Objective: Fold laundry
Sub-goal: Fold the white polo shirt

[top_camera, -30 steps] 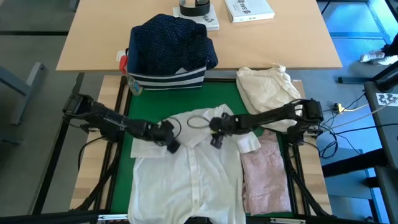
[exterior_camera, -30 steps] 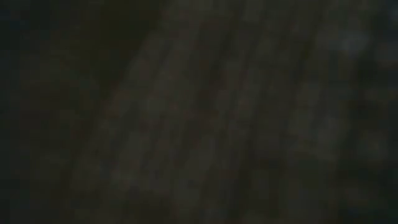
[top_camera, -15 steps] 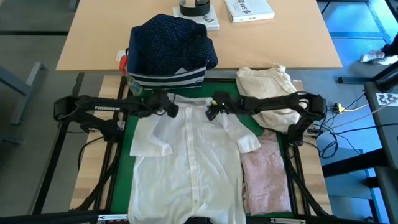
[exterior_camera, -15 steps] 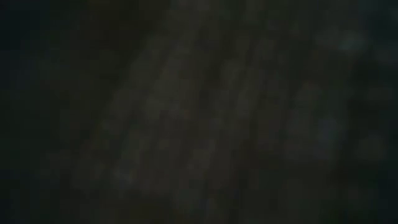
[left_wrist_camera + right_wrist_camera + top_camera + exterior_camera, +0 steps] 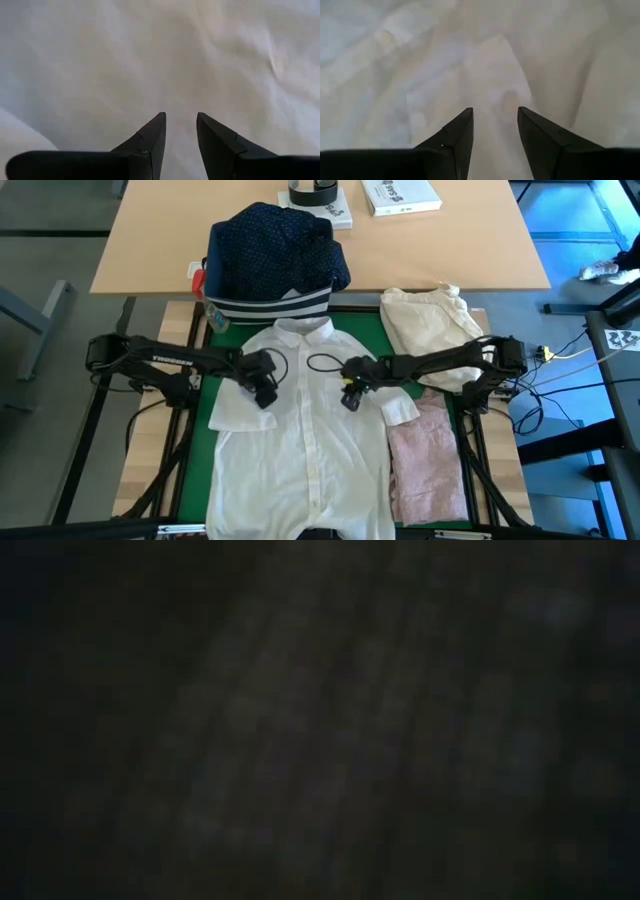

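Showing, near edge: a white shirt (image 5: 300,440) is spread flat, buttoned front up, on the green mat (image 5: 362,323) of the desk (image 5: 150,470), its hem toward the near edge and its collar toward the far side.

Beside it: a pale pink top (image 5: 428,463) is laid just to the right of the white shirt, touching its short sleeve; whether it is fully folded cannot be told.

Left gripper: the left gripper (image 5: 264,395) is held over the shirt's left shoulder area. In the left wrist view its fingers (image 5: 150,137) are seen parted a little above plain white cloth, with nothing pinched between them.

Right gripper: the right gripper (image 5: 349,398) is held over the shirt's right shoulder area, its fingers (image 5: 457,132) likewise slightly apart over wrinkled white fabric and empty.

Farther back, right: a cream-beige cloth bundle (image 5: 432,326) is seen beyond the right arm.

Farthest: a navy white-dotted shirt (image 5: 275,248) is heaped in a striped navy bin (image 5: 270,308) at the collar end of the mat.

Low view: nothing can be made out; it is dark.

Progress, as judged: the white shirt appears to be laid out but no fold is yet made in it; the sleeves and body are still to be folded, and the dotted shirt is untouched. Grey jeans are not seen.
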